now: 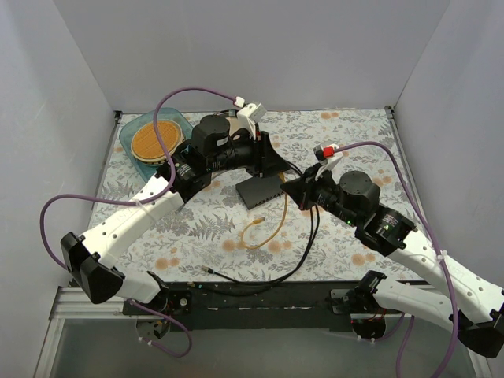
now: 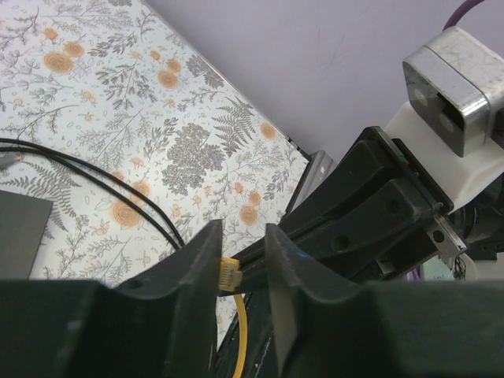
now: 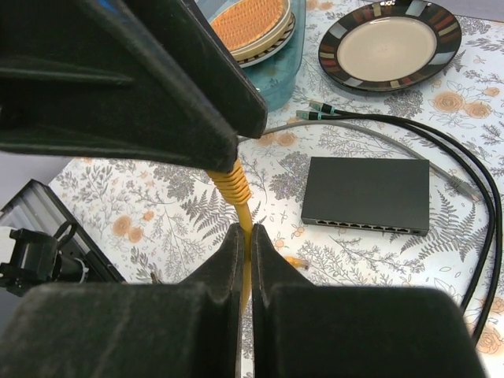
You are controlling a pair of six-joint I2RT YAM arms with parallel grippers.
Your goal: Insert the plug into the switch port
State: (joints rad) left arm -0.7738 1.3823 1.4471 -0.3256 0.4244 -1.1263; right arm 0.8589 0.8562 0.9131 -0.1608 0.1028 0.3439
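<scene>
The right tool (image 3: 246, 236) was clenched on the yellow cable (image 3: 234, 187) just behind its end, seemingly to steady it while the left tool (image 2: 240, 256) bracketed the plug (image 2: 229, 276). Whether those jaws pinched it, I cannot tell. The plug hung over the desk (image 1: 197, 228), at 3 o'clock of the switch (image 3: 367, 194), outside any switch port (image 3: 362, 227).

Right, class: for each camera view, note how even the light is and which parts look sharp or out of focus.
Top external: soft, even light, all sharp, only faint shadows on the cloth. Left wrist: the near left hand is dark and soft; plug and cloth are crisp. Right wrist: the right hand is a dark blur; the switch is sharp.
</scene>
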